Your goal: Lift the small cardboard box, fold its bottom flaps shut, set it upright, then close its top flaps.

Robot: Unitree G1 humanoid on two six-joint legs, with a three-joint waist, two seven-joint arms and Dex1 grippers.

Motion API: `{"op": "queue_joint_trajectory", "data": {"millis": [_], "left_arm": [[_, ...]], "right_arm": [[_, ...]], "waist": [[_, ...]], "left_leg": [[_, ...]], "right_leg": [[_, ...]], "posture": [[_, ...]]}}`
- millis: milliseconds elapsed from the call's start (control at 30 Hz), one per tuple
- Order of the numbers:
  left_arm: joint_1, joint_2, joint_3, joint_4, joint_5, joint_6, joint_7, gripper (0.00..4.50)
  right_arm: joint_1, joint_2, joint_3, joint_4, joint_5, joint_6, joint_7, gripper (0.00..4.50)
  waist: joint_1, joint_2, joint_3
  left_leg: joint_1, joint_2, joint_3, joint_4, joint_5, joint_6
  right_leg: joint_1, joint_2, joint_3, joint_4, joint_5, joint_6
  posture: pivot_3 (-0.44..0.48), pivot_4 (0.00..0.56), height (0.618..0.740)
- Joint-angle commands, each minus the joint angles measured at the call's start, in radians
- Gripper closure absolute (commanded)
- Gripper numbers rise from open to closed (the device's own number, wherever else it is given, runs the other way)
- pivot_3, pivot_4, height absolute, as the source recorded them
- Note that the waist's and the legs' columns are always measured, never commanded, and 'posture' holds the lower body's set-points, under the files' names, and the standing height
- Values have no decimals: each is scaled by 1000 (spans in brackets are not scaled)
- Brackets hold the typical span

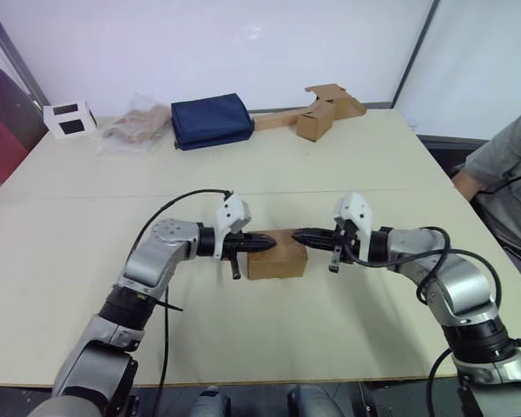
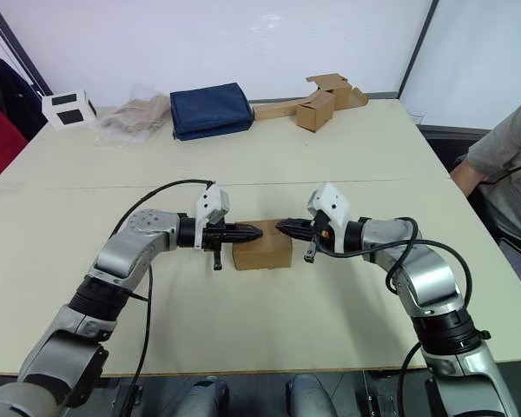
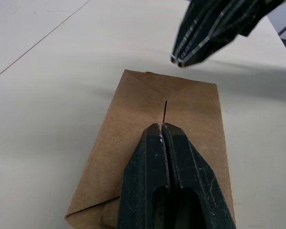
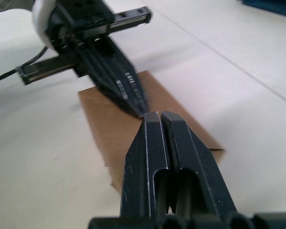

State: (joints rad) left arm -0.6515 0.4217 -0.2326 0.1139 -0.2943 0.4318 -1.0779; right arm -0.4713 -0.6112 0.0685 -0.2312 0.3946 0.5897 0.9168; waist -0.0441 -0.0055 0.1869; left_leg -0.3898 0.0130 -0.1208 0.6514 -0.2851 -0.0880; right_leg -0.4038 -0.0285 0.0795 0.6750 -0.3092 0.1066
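The small cardboard box (image 1: 276, 262) rests flat on the table at its middle, brown and plain. In the left wrist view its upper face (image 3: 133, 143) looks folded shut, with a short slit along the centre. My left gripper (image 1: 273, 244) is shut, its tip over the box's left end. My right gripper (image 1: 296, 234) is shut too, its tip over the box's right end. The two tips point at each other and nearly meet above the box (image 4: 109, 131). Neither gripper holds anything.
Along the far edge stand a white cube with black squares (image 1: 69, 119), a clear bag of brown items (image 1: 137, 126), a navy blue pouch (image 1: 212, 120) and a smaller cardboard cube on a long strip (image 1: 317, 117). A person (image 1: 512, 174) sits at the table's right side.
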Motion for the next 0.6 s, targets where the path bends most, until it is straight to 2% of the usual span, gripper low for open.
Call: {"op": "queue_joint_trajectory", "data": {"millis": [33,267,600], "left_arm": [[6,-10,21,-22,-26,17,1,4472],[-41,-37,161,-95,-182,163,52,4472],[-48,-28,124,-77,-114,109,99,4472]], "right_arm": [[-27,3,-9,6,-18,-43,-16,4500],[-49,31,30,67,-77,-114,-35,4500],[-85,66,56,131,-116,-177,-33,4500]], "waist": [[0,0,0],[-1,0,0],[0,0,0]], "left_leg": [[0,0,0,0,0,0],[0,0,0,0,0,0],[0,0,0,0,0,0]], "right_leg": [[0,0,0,0,0,0],[0,0,0,0,0,0],[0,0,0,0,0,0]], "posture": [[0,150,740],[0,150,740],[0,150,740]]}}
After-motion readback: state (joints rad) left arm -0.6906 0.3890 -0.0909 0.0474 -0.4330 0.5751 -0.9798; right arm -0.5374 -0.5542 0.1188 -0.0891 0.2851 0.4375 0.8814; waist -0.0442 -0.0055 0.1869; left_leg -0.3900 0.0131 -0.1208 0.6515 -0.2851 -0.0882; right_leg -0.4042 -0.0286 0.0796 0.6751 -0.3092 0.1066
